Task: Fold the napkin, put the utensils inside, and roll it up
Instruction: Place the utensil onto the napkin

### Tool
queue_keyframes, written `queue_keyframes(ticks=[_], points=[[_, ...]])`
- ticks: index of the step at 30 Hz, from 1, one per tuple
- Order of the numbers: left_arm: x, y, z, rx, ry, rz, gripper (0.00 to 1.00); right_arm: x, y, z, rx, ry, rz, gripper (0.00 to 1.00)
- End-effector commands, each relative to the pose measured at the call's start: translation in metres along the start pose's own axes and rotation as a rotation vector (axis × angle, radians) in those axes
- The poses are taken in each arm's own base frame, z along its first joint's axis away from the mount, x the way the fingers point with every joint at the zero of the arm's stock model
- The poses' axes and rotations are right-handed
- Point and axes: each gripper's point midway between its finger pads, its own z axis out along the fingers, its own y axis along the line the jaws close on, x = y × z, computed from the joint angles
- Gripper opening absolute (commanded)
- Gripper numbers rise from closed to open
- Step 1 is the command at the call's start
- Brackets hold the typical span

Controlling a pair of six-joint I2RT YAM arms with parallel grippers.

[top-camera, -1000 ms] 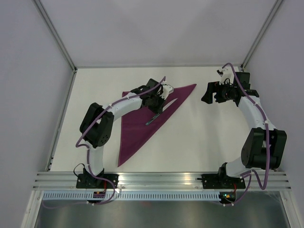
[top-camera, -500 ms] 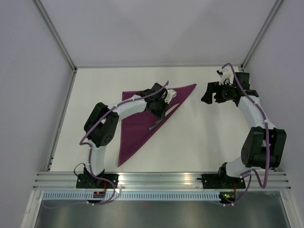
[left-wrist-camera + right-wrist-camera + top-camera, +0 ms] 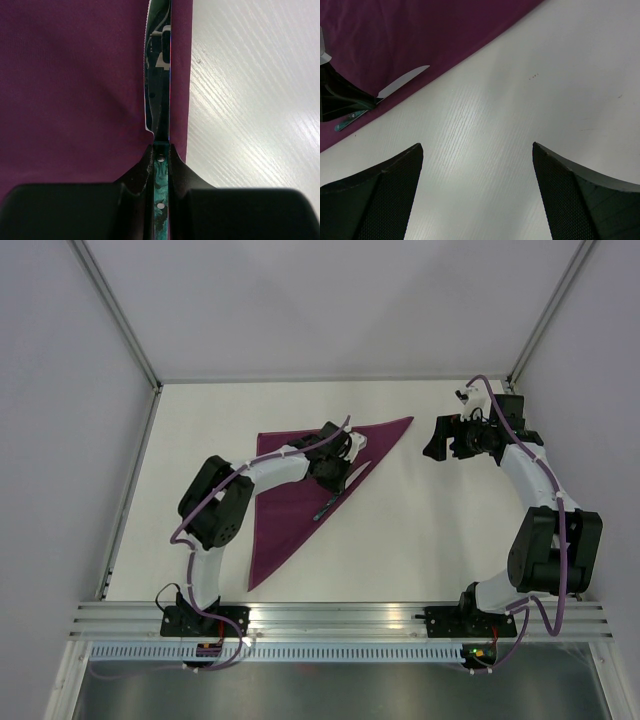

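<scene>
Two arms show from above. My left fingers are low over the folded napkin, a triangle left of centre toward the worktop's far edge. My right fingers hover apart near the far-right corner.

Left wrist: clamped on the utensil, which lies along the napkin's edge. I'd nudge it inward before releasing.

Right wrist: the blade is barely inside the cloth.

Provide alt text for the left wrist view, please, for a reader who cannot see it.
Two black fingers are shut on the teal, riveted handle of a knife, whose blade points away along the right edge of a dark purple napkin. White table fills the right side.
</scene>
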Motion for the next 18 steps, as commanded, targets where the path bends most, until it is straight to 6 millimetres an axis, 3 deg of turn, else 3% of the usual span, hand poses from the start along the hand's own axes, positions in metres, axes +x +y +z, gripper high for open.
queue_keyframes(ticks=[1,18], points=[[0.000,-0.004,0.007,-0.006,-0.011,-0.035,0.02,-0.006,0.003,-0.001,-0.009,-0.026,-0.015,0.94],[0.012,-0.005,0.016,0.002,0.024,-0.021,0.02,-0.005,0.002,-0.002,-0.005,-0.023,-0.014,0.94]])
